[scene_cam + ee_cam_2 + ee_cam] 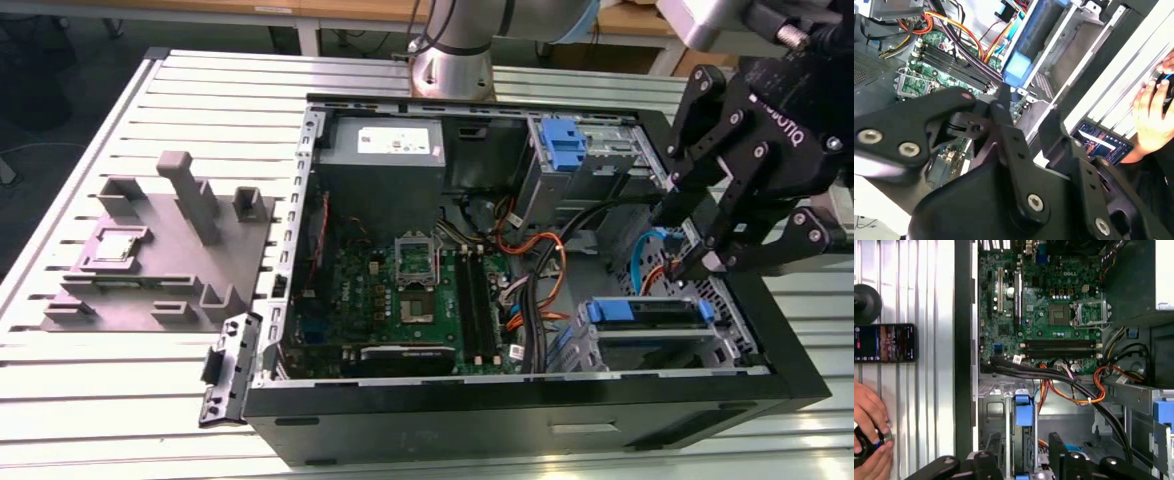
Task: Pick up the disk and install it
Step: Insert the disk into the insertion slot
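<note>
The disk, silver with blue rails, sits in the drive cage at the front corner of the open computer case, on the exterior view's right. My black gripper hangs just above that cage. Its fingers are spread and hold nothing. In the first wrist view the disk stands edge-on in the bay, and my gripper hangs above it, not around it. Blurred blue plastic of the disk lies beyond the fingers in the second wrist view.
Inside the case are the motherboard, a grey power supply, a blue latch piece and orange and black cables. A grey fixture lies on the exterior view's left. A person's hands and a phone lie beside the case.
</note>
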